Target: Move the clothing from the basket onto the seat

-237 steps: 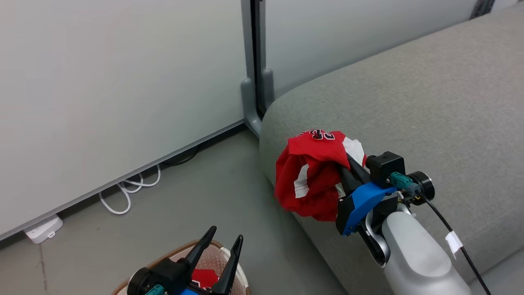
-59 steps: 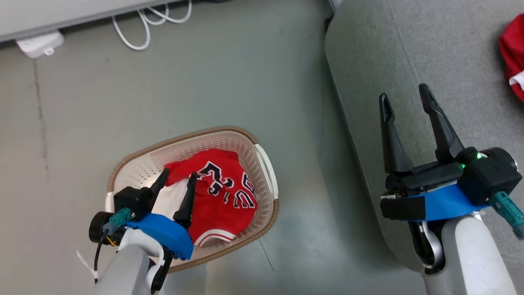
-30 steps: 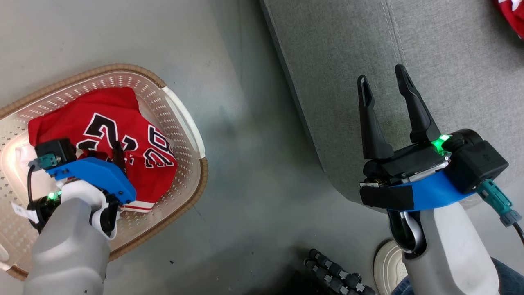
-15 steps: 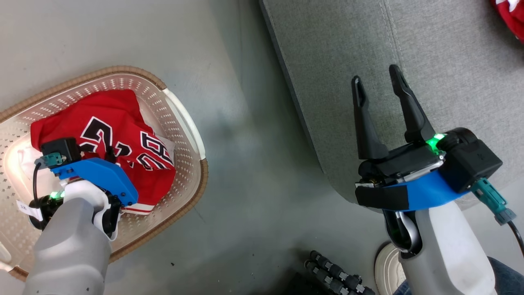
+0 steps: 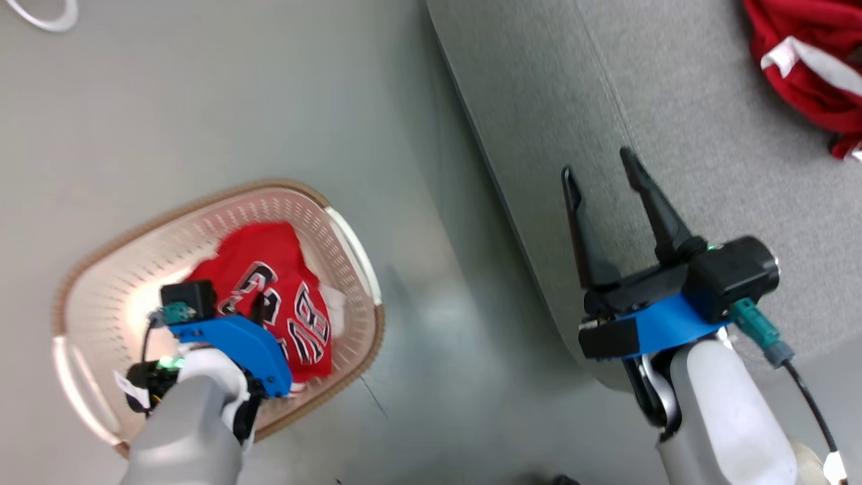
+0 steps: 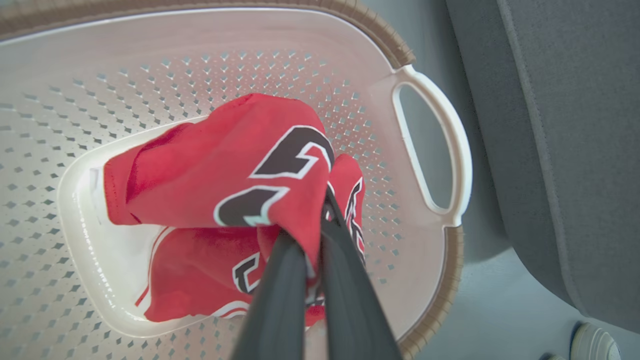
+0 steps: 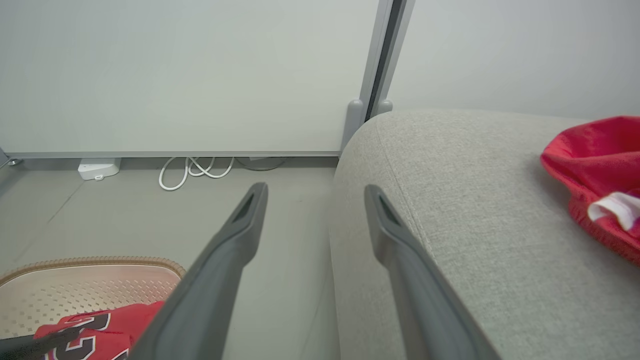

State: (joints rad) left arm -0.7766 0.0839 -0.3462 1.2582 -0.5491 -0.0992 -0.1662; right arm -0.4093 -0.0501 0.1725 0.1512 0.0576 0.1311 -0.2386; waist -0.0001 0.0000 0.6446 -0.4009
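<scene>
2 jerseys, split up: seat jersey [image 5: 805,74] lies crumpled on the seat [image 5: 673,135], well apart from both arms, so approx. half the job looks done. Basket jersey [image 6: 225,170] is in the basket [image 6: 440,150], which stands on the floor [image 5: 202,101] just beside the seat's side. That makes a short carry, prob. why it's put there. L arm reaches down into the basket bc that's where the last garment is. L gripper [image 6: 322,215]: fingers pressed together, clamped on a bunched fold by the black-and-white print. Cloth tents up at the tips; the rest sags onto the basket bottom. Pinching a fold, not a flat bit, should bring the whole thing up as a bundle. R gripper [image 5: 598,162]: fingers wide apart, empty, touching nothing, hovering over the seat's edge, likely held clear of L arm's path.
</scene>
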